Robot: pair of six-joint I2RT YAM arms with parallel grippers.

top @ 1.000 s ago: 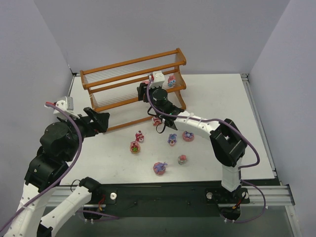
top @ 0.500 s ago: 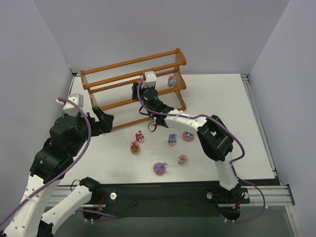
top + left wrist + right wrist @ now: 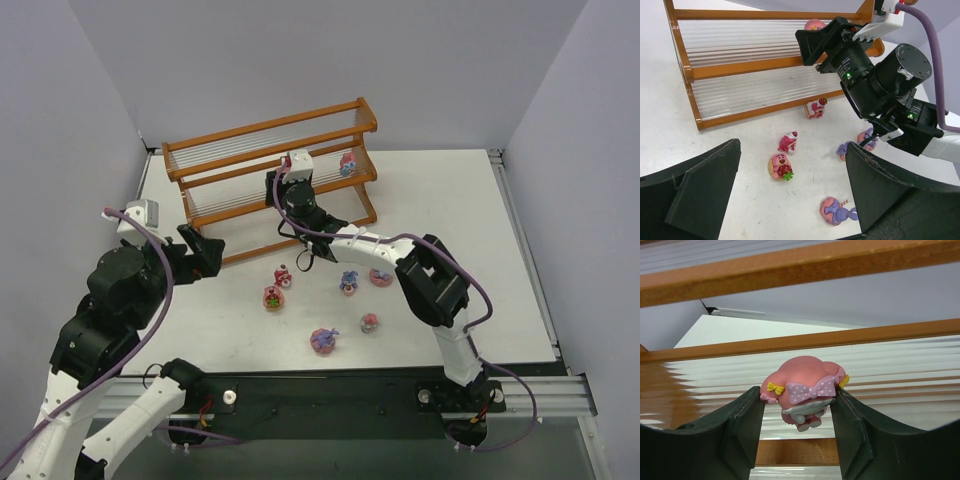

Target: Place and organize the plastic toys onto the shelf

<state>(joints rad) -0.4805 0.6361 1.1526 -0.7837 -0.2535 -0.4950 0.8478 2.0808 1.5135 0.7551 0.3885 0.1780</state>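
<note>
In the right wrist view my right gripper point(image 3: 799, 412) is shut on a pink toy point(image 3: 802, 390) with a dotted lilac bow, held in front of the pale rods of the shelf point(image 3: 790, 347). From above, that gripper point(image 3: 272, 190) is at the middle tier of the orange-brown shelf point(image 3: 250, 135). One toy point(image 3: 347, 165) stands on the shelf's right end. Loose on the table are a pink bear toy point(image 3: 780, 167), a small red-pink one point(image 3: 788, 142), a purple-pink one point(image 3: 839, 211) and several more. My left gripper point(image 3: 790, 200) hangs open above them, holding nothing.
My right arm point(image 3: 380, 250) stretches over the table from the right, above the toys near the shelf's foot point(image 3: 815, 107). Grey walls close in on the left and right. The left arm point(image 3: 125, 290) stands at the table's left edge.
The right gripper has carried the pink toy leftward along the shelf's middle tier. The left gripper swung a little toward the shelf and back, still open.
</note>
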